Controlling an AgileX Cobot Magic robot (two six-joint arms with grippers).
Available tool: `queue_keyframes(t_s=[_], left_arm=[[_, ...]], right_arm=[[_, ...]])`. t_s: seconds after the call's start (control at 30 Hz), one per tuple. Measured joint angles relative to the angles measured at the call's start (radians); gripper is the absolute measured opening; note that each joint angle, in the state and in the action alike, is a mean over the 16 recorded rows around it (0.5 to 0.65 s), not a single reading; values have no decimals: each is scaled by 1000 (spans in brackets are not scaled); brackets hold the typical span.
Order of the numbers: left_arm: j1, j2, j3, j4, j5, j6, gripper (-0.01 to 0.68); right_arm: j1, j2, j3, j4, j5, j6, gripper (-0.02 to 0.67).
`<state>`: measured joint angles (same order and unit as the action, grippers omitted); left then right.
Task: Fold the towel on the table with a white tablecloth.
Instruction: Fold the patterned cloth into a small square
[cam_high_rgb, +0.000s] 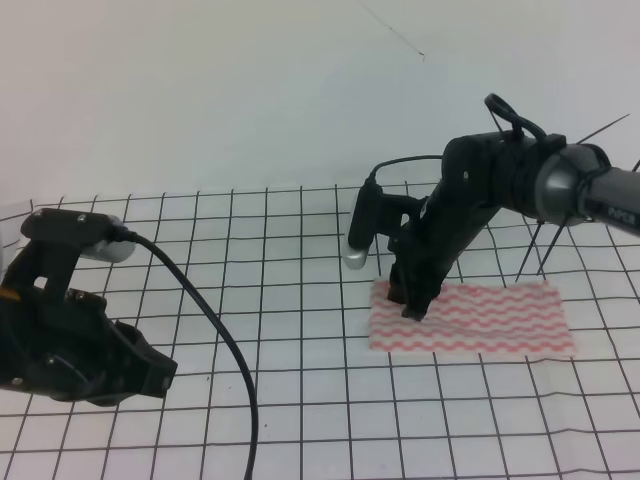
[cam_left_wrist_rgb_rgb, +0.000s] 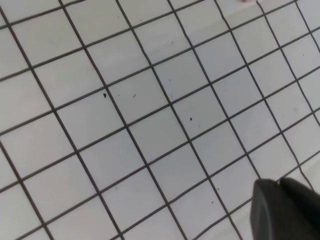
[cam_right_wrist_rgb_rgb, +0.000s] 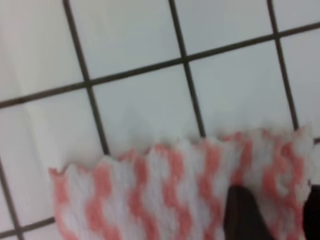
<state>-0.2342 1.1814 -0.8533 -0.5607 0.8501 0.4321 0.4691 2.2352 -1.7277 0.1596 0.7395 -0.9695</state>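
Bright, even light, soft shadows; the right wrist view of the towel (cam_right_wrist_rgb_rgb: 190, 195) looks blurred, perhaps too close.

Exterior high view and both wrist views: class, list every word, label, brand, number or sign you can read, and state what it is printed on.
"PIPER": white letters, partly cut off at the picture's edge, on the right arm in the exterior high view.
Left arm: a small yellow mark at its edge, too small to read.
Towel: wavy stripes only, no text.
White tablecloth: grid lines only, no text.
Both wrist views: nothing to read.
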Motion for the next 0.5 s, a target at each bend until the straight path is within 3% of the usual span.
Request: queue_keyframes(t_s=[0.2,0.5], left_arm=[[0,0,0,-10,-1,5,0],[0,0,0,-31,-4,20,0]], right_arm=[[-14,-59,0,-101,13,147,251],[-57,-135,0,-58,141,255,115]])
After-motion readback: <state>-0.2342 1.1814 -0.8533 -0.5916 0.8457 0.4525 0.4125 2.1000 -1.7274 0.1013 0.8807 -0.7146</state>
